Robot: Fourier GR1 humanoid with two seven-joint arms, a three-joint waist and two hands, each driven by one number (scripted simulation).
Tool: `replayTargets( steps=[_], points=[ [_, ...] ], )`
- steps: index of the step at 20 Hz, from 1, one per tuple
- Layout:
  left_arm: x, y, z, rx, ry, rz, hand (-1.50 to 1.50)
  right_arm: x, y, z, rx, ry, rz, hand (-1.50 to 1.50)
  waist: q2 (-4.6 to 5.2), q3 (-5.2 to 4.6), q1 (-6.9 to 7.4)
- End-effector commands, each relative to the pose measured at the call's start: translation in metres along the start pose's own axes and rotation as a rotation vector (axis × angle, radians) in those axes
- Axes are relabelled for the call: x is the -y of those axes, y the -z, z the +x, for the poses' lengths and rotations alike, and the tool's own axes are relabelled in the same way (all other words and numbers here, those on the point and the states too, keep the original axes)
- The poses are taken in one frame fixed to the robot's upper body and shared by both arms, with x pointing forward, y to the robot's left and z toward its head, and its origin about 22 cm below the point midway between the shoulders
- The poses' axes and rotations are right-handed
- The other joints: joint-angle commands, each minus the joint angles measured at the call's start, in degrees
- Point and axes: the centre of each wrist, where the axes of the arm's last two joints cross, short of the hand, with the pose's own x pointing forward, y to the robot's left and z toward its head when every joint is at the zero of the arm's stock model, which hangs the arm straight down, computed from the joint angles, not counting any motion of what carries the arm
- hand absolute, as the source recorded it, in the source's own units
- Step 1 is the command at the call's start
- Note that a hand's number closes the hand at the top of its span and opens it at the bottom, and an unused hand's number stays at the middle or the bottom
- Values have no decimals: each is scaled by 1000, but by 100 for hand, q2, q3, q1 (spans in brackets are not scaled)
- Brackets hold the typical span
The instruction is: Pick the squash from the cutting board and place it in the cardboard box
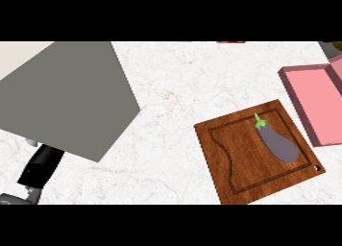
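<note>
So the big grey slab (64, 98) filling the upper left is a forearm seen close up, angled down toward the lower left. Below it there's a black segment (41, 166) poking out at the lower left edge, with a bit of grey at the corner. That's on the left side of the view, so left arm, but I honestly can't tell whether the fingers are open or curled, since no hand shape really shows there. It isn't touching any of the objects. The right hand doesn't show up anywhere.

The squash (276, 140) looks more like a purple-grey eggplant with a green stem, tbh. It's lying flat on the cutting board (234, 158), along the board's right side, stem end pointing up-left. The board is brown wood with a groove running round inside its rim, sitting tilted on the white marbled worktop (174, 81).

The cardboard box (317, 103) is pink-looking, at the right edge just beside the board's upper right corner, open side up.

No readable writing or labels on anything.
</note>
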Motion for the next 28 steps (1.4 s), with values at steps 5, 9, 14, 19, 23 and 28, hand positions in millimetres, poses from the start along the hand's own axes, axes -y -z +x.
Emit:
replayTargets(
  steps=[5,9,14,19,23,28],
  points=[
    [-13,37,48,208,10,30,0,-21,21,-66,-40,-101,291,150,-24,77,-40],
    [-13,33,42,197,2,21,0,-21,30,-95,-78,-81,401,-150,-34,76,-41],
    [-18,42,53,198,18,30,0,2,29,-70,132,35,448,-150,-63,75,-80],
    [-11,28,36,192,14,26,0,28,33,-70,231,418,168,-150,-89,93,-143],
    [-15,23,33,180,-1,50,0,40,39,-79,145,854,57,-150,-119,120,-267],
    [-7,26,40,199,22,50,0,29,46,-121,3,1055,-22,-150,-73,95,-173]
  ],
)
